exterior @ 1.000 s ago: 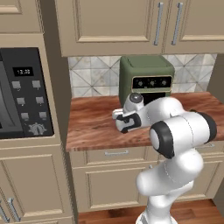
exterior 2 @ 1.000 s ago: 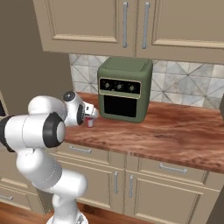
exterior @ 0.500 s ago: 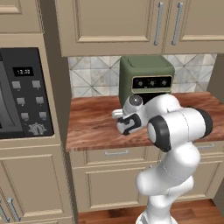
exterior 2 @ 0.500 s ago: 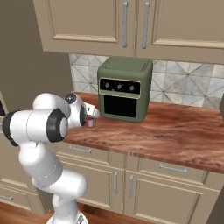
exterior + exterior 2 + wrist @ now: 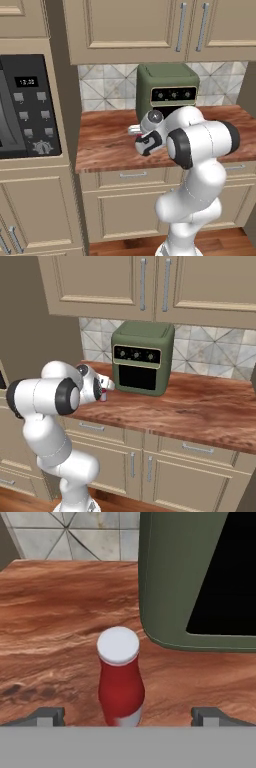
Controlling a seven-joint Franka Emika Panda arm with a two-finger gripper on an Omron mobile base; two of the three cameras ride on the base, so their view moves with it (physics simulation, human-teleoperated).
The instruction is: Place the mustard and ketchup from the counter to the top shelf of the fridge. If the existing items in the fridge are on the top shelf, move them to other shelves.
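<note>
Hand view: one ketchup (image 5: 120,682) bottle.

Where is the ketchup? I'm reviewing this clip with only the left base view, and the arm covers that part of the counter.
Observer: The ketchup stands upright on the counter, centred between the tool's two fingertips in the hand view.
Operator: Is the tool closed on it yet?
Observer: No. The fingertips sit wide apart, with clear gaps on both sides of the bottle.
Operator: Anything close by that could get in the way?
Observer: A green countertop oven stands just beyond the bottle; in the hand view its front corner is close behind the white cap.
</note>
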